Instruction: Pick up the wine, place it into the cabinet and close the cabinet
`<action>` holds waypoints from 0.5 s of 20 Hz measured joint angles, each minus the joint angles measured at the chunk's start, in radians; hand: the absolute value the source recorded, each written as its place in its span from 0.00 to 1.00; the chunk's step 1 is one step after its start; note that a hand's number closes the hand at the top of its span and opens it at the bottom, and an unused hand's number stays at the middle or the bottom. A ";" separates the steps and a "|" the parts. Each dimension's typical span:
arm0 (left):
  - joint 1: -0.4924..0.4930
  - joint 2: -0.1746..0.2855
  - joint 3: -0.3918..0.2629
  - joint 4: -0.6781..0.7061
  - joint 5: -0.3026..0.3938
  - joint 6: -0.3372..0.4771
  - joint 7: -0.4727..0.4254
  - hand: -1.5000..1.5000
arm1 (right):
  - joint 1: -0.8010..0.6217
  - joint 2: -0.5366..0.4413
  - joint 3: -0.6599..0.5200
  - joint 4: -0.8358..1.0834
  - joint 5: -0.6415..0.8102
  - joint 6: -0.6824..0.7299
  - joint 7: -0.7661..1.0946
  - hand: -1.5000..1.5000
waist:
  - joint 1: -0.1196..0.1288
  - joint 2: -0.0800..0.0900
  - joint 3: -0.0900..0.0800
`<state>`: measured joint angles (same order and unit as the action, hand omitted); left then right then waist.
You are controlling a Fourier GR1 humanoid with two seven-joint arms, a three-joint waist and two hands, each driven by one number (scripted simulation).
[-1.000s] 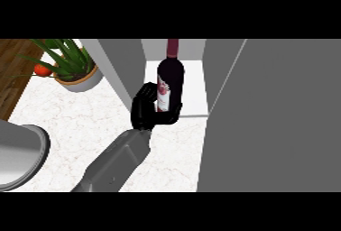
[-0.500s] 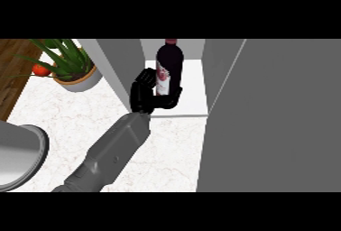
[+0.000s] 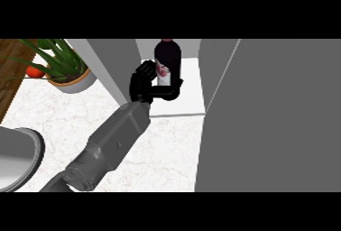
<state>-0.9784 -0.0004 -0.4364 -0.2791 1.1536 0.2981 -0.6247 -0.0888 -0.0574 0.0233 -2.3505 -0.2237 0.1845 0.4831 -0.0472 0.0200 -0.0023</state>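
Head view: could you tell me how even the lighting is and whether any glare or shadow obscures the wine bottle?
Head view: light is flat and even; no glare on the dark wine bottle, which stands out against the pale cabinet interior; no cast shadow shows under the arm on the counter; only the left hand covers part of the label.

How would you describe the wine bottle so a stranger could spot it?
Start at the large grey panel on the right. Left of it, over the cabinet's white floor, the left hand curls round the wine bottle. It is dark with a pale label, unlike the green potted plant farther left.
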 measured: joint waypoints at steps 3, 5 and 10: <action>-0.027 0.000 0.000 0.029 0.005 0.009 0.020 1.00 | 0.001 0.007 0.022 0.013 0.021 0.009 -0.023 0.00 | -0.011 0.003 0.000; -0.031 0.000 -0.003 0.033 0.014 0.012 0.016 1.00 | -0.010 0.012 0.039 0.015 0.032 0.004 -0.017 0.00 | -0.019 0.005 0.000; -0.028 0.000 -0.005 0.034 0.042 0.001 -0.005 1.00 | -0.019 0.013 0.041 0.027 0.016 0.012 -0.026 0.00 | -0.035 0.009 0.000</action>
<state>-1.0068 -0.0004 -0.4418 -0.2446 1.1956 0.2988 -0.6301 -0.1073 -0.0440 0.0638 -2.3234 -0.2073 0.1965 0.4570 -0.0821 0.0291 -0.0026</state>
